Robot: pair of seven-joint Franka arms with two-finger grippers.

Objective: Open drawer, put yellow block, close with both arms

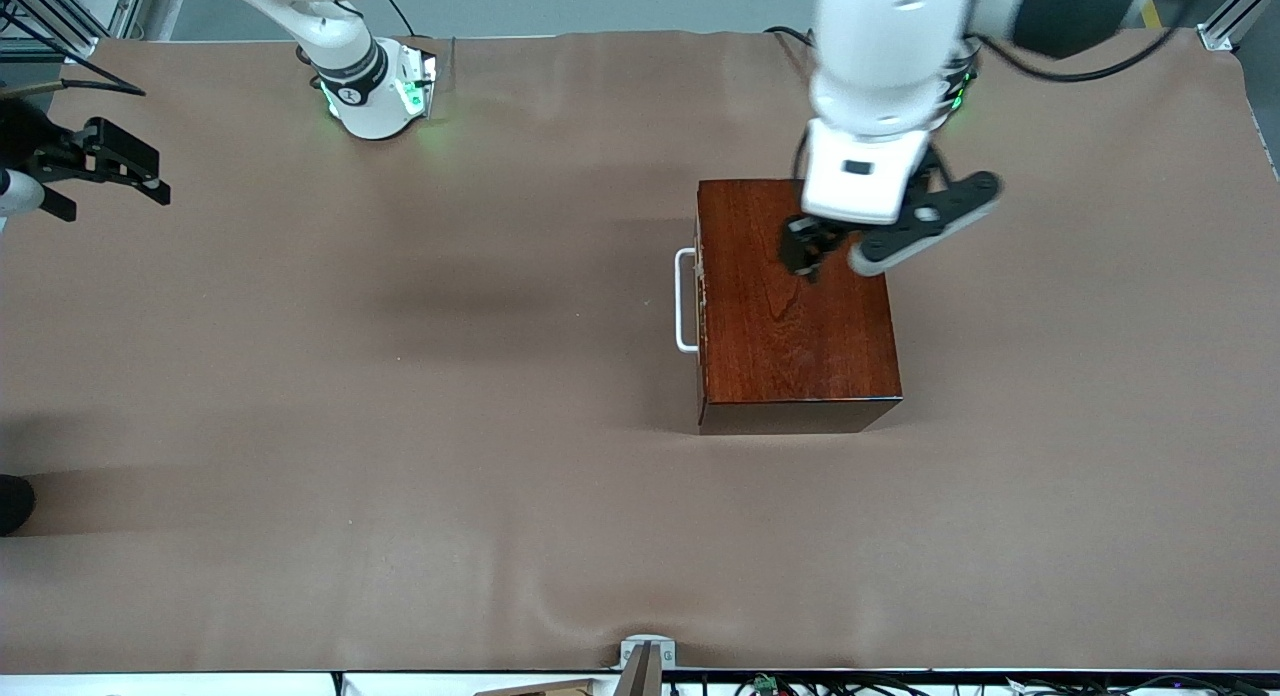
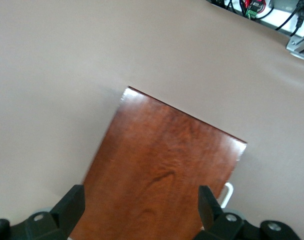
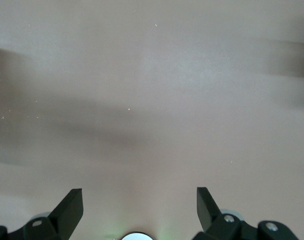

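Observation:
The glossy reddish-brown wooden box [image 1: 795, 316] stands on the table toward the left arm's end. Its drawer [image 1: 701, 306] is pushed in, and the white bar handle [image 1: 685, 301] faces the right arm's end. My left gripper [image 1: 808, 248] hangs open above the box's top, holding nothing. In the left wrist view the gripper [image 2: 140, 205] looks down on the box [image 2: 167, 160], with the handle [image 2: 228, 192] at its edge. My right gripper [image 1: 158, 179] waits open over bare table at the right arm's end, and its wrist view [image 3: 140, 202] shows only the table cover. The yellow block is out of view.
A brown cover [image 1: 400, 426] spans the whole table. The right arm's green-lit base [image 1: 375, 91] stands at the table's edge farthest from the front camera. A small metal bracket [image 1: 645, 656] sits at the nearest edge. A dark object [image 1: 12, 501] pokes in at the right arm's end.

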